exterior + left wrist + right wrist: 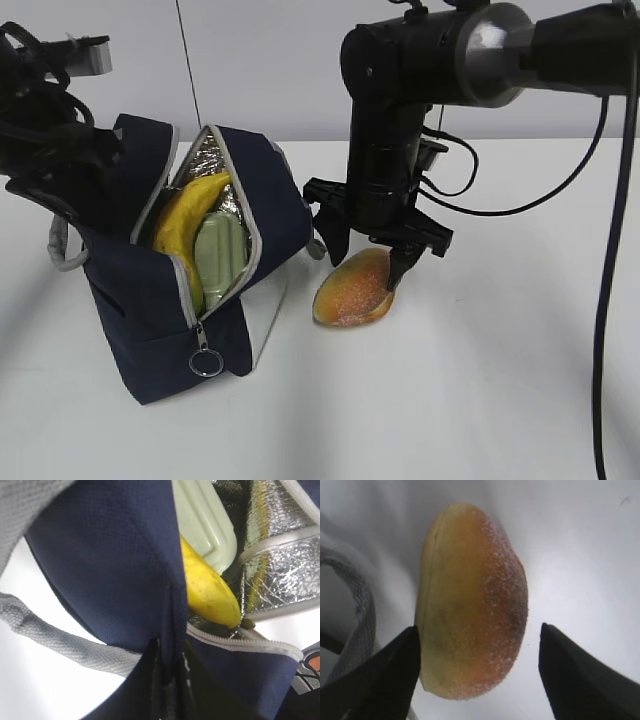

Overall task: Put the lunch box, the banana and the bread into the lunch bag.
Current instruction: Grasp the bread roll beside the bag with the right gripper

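Bread, an oval golden-brown bun (352, 288), lay on the white bench (480, 380) just beside the boxy navy-blue fabric lunch bag (150, 330). The right tool (368, 256) hung released, its fingers straddling the bun. The left tool was clenched on the bag's fabric. Inside sat the yellow speckled banana (190, 215) and sage-green lidded lunch box (220, 255). Closing on the bun looked next.
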Motion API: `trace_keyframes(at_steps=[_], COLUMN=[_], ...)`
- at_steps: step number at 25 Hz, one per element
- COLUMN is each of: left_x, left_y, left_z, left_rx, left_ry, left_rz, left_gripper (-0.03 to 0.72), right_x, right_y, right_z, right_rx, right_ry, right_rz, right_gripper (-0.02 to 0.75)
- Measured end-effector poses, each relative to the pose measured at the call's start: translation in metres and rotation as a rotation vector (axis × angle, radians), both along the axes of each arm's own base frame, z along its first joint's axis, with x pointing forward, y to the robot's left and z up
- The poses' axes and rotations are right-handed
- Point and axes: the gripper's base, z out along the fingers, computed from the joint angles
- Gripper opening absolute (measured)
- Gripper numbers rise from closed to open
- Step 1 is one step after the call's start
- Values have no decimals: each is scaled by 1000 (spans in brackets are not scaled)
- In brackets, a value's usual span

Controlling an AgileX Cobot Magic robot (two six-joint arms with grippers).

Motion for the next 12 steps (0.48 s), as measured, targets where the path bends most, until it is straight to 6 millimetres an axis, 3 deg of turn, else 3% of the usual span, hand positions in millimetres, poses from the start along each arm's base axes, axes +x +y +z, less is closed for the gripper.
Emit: trace_keyframes(at_steps=[12], left_x=[0], left_y=[0], left_z=[0], left_rx=[5], left_ry=[-1], left_rz=[-1], left_gripper=[21], right_x=[5], right_y=[3], right_z=[-11], right_rx=[14], right_ry=[-15], right_rz=[-6], right_gripper=[559])
